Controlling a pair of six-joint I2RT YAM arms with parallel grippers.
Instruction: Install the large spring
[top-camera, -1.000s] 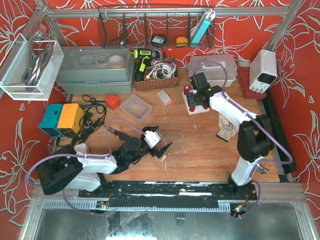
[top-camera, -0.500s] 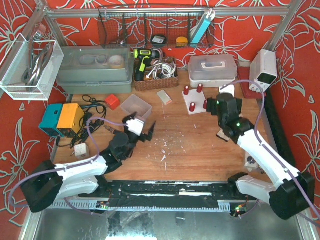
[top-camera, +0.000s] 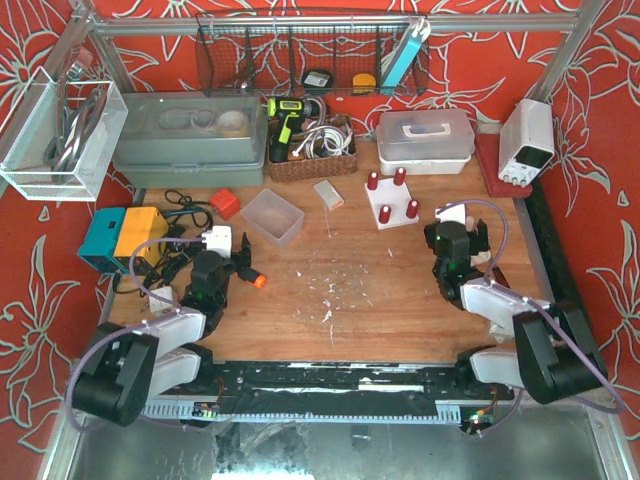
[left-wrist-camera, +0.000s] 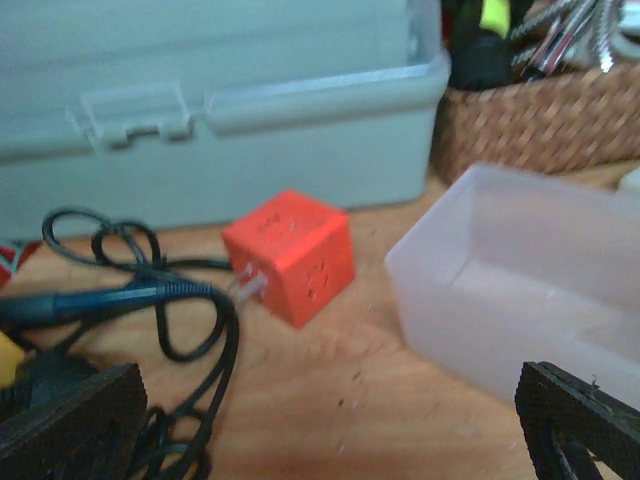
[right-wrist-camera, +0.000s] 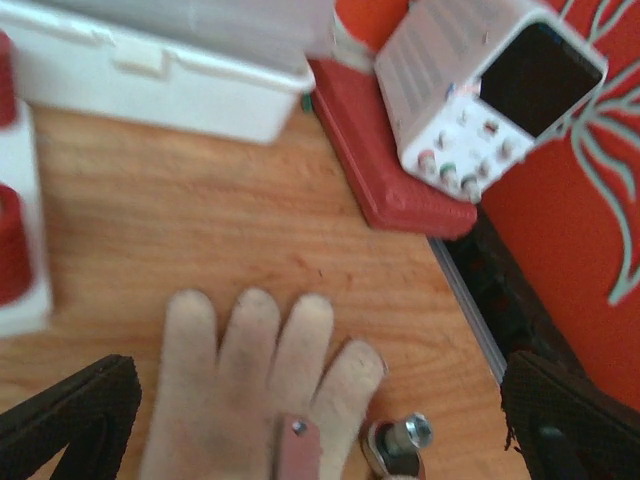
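Four red pegs (top-camera: 384, 211), one grey box (top-camera: 190, 150), one white box (top-camera: 425, 145), one clear tub (left-wrist-camera: 520, 290), one orange cube (left-wrist-camera: 290, 258), one glove (right-wrist-camera: 250, 390)

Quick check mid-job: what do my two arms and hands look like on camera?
The left arm and right arm have white links between black joints, each with a lilac cable looping alongside. Each wrist carries a white camera block. The left hand and right hand have matte black fingers.

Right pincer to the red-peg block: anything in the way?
Nothing visible. Only bare tabletop lies between the open right pincer and the red-peg block. The glove lies under the pincer, not toward the block. No spring shows in any view.
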